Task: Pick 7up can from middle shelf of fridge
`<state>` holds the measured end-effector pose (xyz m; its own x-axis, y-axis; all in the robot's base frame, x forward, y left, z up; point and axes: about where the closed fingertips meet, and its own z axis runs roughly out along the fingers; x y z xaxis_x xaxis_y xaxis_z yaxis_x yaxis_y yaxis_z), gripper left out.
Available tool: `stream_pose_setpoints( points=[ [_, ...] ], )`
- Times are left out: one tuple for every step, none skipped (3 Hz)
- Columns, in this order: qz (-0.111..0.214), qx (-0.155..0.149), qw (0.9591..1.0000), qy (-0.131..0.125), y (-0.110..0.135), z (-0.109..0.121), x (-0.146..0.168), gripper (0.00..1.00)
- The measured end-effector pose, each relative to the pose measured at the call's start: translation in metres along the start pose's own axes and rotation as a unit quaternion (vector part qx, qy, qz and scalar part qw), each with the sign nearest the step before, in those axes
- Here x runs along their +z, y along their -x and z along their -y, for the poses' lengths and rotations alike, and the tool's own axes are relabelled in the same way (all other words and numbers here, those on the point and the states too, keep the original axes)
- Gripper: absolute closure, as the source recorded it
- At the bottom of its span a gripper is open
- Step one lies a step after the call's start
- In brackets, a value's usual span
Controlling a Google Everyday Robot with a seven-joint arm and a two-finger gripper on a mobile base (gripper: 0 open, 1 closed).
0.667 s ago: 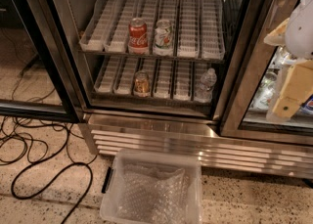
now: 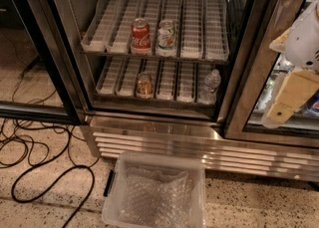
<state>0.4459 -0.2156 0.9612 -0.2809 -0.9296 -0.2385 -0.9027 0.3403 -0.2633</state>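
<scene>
The 7up can (image 2: 167,38), whitish with a green label, stands upright in a lane at the front of the middle shelf (image 2: 199,53) of the fridge (image 2: 149,130). The fridge's left door is open. A red Coca-Cola can (image 2: 140,36) stands right beside the 7up can on its left. My gripper (image 2: 281,107) hangs at the right edge of the view, outside the fridge in front of the shut right glass door. It is far to the right of the can and lower than it, and holds nothing that I can see.
On the rack below stand an amber-brown can (image 2: 144,85) and a clear water bottle (image 2: 209,87). A clear plastic bin (image 2: 157,192) lined with bubble wrap sits on the floor before the louvred base. Black cables (image 2: 45,172) lie on the floor at the left.
</scene>
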Motion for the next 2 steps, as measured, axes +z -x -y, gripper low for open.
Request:
stream_pose_setpoints(
  points=[
    [0.011, 0.065, 0.9978, -0.009, -0.005, 0.005, 0.030, 0.00],
    [0.002, 0.115, 0.9933, 0.011, -0.004, 0.019, 0.052, 0.00]
  ],
)
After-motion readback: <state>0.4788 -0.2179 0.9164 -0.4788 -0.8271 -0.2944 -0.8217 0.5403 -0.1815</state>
